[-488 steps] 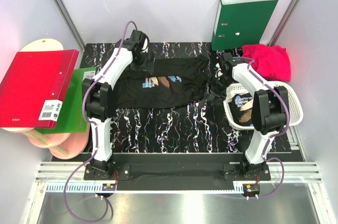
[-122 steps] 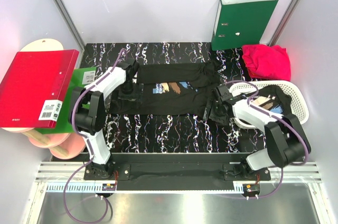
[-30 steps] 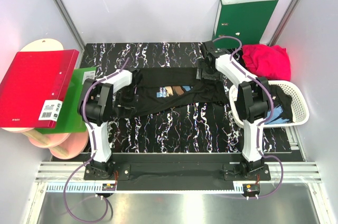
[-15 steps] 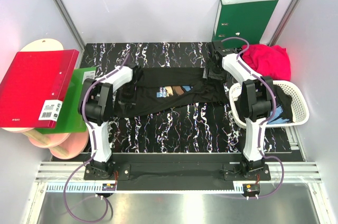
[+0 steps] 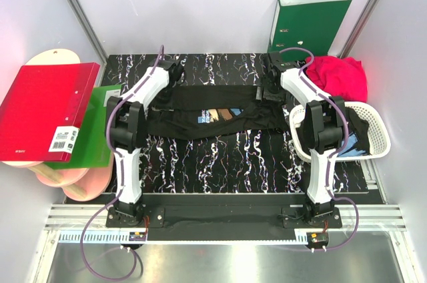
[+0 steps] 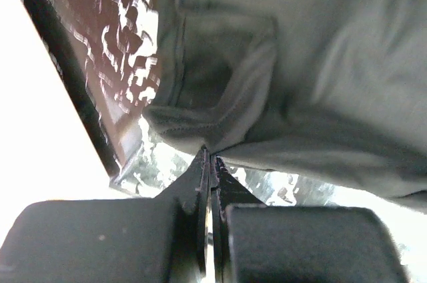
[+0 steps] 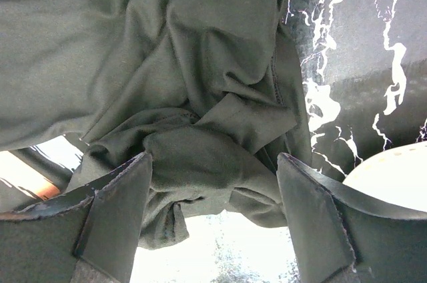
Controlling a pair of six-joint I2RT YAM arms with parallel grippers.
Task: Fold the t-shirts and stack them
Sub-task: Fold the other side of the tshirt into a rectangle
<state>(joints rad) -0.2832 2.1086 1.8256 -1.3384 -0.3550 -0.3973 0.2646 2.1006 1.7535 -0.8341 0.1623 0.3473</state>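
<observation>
**On the bench: first tee mid-fold, two more waiting**

Across the middle of the bench (image 5: 220, 163) a black t-shirt (image 5: 213, 113) lies spread crosswise, print up, creased and not yet folded into a packet. The left claw (image 6: 208, 156) is clenched and seems to pinch the shirt's edge at its left end. The right claw (image 7: 212, 163) stands released, jaws either side of bunched cloth at the right end. No stack exists. A crimson-pink t-shirt (image 5: 337, 76) sits heaped in the far right corner, and another black tee (image 5: 352, 129) lies in the white basket (image 5: 377, 137); both look unfolded. A green binder (image 5: 308, 26) stands close behind the right arm, and a red binder (image 5: 43, 109) lies off to the left.
</observation>
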